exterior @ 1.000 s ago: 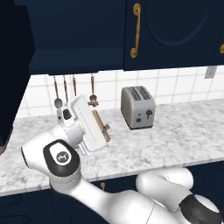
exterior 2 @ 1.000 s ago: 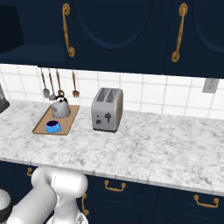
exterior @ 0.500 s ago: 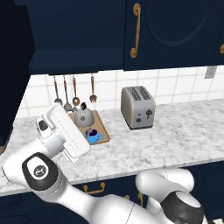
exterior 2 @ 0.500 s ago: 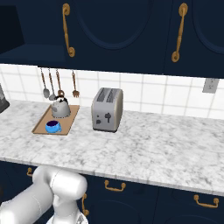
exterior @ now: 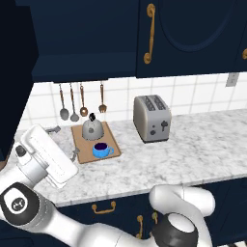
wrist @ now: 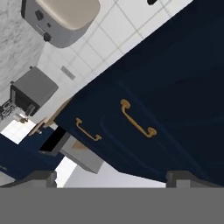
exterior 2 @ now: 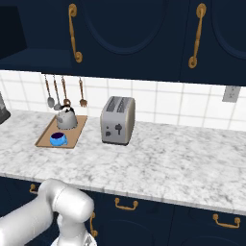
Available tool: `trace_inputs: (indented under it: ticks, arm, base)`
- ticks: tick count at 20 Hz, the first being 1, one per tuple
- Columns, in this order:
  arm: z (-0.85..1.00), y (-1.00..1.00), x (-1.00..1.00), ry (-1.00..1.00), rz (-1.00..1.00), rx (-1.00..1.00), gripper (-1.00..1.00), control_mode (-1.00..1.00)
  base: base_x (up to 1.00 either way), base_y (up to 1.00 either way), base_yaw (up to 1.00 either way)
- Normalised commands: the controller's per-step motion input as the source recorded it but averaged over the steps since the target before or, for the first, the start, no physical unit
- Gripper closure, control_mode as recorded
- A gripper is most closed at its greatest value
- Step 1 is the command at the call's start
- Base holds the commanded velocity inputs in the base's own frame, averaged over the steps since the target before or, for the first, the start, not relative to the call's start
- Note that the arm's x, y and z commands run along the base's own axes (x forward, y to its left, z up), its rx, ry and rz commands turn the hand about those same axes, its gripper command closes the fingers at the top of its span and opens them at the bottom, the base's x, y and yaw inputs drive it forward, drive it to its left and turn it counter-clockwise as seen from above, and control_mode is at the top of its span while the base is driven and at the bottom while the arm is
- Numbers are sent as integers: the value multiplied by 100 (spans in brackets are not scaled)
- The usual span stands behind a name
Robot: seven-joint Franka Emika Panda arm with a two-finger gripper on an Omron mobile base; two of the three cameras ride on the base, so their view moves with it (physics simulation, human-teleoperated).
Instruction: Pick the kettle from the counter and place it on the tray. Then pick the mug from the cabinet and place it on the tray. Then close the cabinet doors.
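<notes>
The grey kettle [exterior: 91,128] [exterior 2: 66,118] stands upright at the back of the wooden tray [exterior: 110,143] [exterior 2: 44,139] on the marble counter [exterior: 193,144] [exterior 2: 173,158]. The blue mug [exterior: 100,150] [exterior 2: 58,139] sits on the tray just in front of it. My gripper [exterior: 64,141] hangs open and empty over the counter's left end, left of the tray and touching nothing. In the hand view the fingertips [wrist: 42,177] stand wide apart before navy fronts with brass handles. The cabinet [exterior 2: 13,33] shows a dark open interior at the upper left; a navy door [exterior: 17,87] juts out at the left edge.
A silver toaster [exterior: 152,118] [exterior 2: 117,120] [wrist: 61,19] stands right of the tray. Utensils [exterior: 72,101] [exterior 2: 57,91] hang on the tiled wall behind the tray. Shut navy doors [exterior: 193,34] [exterior 2: 125,29] line the top. My white arm [exterior: 29,207] fills the lower left.
My hand has swung left and down, away from in front of the tray, so kettle and mug now show in the left base view. The gripper stayed open.
</notes>
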Motion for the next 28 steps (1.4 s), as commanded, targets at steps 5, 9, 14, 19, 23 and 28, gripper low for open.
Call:
trace_inputs:
  ticks: [5,9,14,19,23,28]
  arm:
    - [-2,49,-8,0,0,-4,-100,-100]
    - [0,50,-12,0,0,-5,-100,-100]
    - [3,43,-13,-3,0,-3,-100,-100]
    - [36,32,-33,-13,-2,-3,-100,-100]
    - [47,23,-28,-11,-3,-1,-100,-100]
    - [36,20,-14,-10,-4,-2,-100,-100]
  base:
    - [0,0,0]
    - [0,0,0]
    - [0,0,0]
    - [0,0,0]
    - [0,0,0]
    - [0,0,0]
